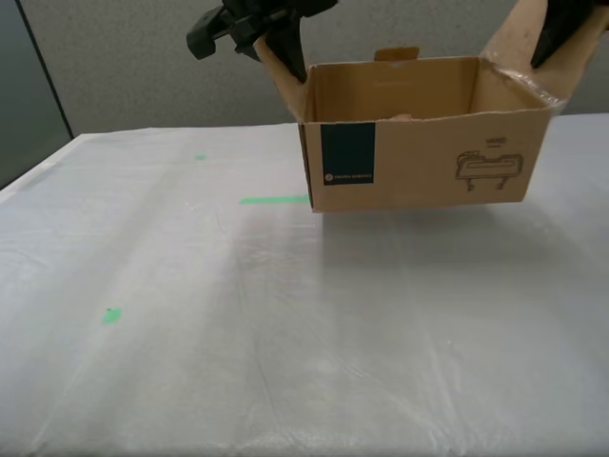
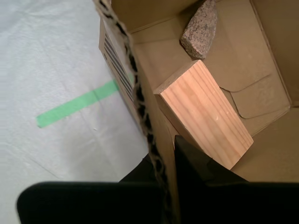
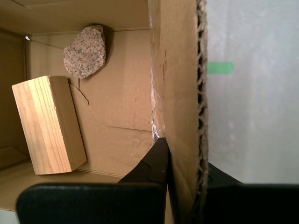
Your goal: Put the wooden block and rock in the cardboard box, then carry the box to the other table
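The cardboard box stands open-topped over the other table, its teal label facing the exterior view. Whether its bottom touches the table I cannot tell. Inside lie the wooden block and, apart from it, the rock near a wall. My second gripper is shut on the flap at the exterior view's left. My first gripper is shut on the flap at the exterior view's right.
A green tape strip lies on the wrinkled pale covering just beside the box at the exterior view's left. A small green mark dots the table nearer the camera. A grey partition wall stands behind the table.
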You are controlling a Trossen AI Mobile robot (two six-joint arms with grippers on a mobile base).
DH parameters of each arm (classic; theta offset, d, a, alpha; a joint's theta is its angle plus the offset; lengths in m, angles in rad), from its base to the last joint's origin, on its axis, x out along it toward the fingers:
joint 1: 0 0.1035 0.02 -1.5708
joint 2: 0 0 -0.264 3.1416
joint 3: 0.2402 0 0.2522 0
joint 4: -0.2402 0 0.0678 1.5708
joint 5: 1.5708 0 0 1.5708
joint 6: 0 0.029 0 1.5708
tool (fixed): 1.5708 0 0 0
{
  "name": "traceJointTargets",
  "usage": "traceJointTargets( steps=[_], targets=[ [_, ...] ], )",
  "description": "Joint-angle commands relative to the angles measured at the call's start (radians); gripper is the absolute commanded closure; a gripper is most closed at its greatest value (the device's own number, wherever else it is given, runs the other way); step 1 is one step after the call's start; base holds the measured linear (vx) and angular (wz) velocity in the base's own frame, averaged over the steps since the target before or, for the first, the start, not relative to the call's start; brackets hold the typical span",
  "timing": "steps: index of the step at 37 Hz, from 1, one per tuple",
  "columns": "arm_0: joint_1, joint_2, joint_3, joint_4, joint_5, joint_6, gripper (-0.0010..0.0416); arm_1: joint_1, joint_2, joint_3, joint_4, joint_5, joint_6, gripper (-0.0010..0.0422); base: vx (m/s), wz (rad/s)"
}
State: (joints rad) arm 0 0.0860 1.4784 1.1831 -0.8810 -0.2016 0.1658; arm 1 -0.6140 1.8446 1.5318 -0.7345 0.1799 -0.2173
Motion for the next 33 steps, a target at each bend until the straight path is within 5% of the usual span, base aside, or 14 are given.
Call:
traceJointTargets(
  steps=[1, 12, 28, 33],
  targets=[
    [-0.003, 0.052, 0.005, 0.031, 0.015, -0.009, 0.0407, 0.017, 0.014, 0.000, 0.008, -0.034, 0.014, 0.0413, 0.000, 0.000],
    [-0.001, 0.243, 0.103, 0.039, 0.014, -0.046, 0.0406, 0.073, 0.145, 0.043, 0.018, -0.032, 0.018, 0.0413, 0.000, 0.000],
    [0.002, 0.420, 0.228, 0.005, 0.012, -0.047, 0.0406, 0.116, 0.164, 0.069, 0.034, -0.034, -0.023, 0.0413, 0.000, 0.000],
    [0.002, 0.424, 0.225, -0.001, 0.012, -0.047, 0.0406, 0.108, 0.180, 0.066, 0.032, 0.026, -0.033, 0.0413, 0.000, 0.000]
  ],
)
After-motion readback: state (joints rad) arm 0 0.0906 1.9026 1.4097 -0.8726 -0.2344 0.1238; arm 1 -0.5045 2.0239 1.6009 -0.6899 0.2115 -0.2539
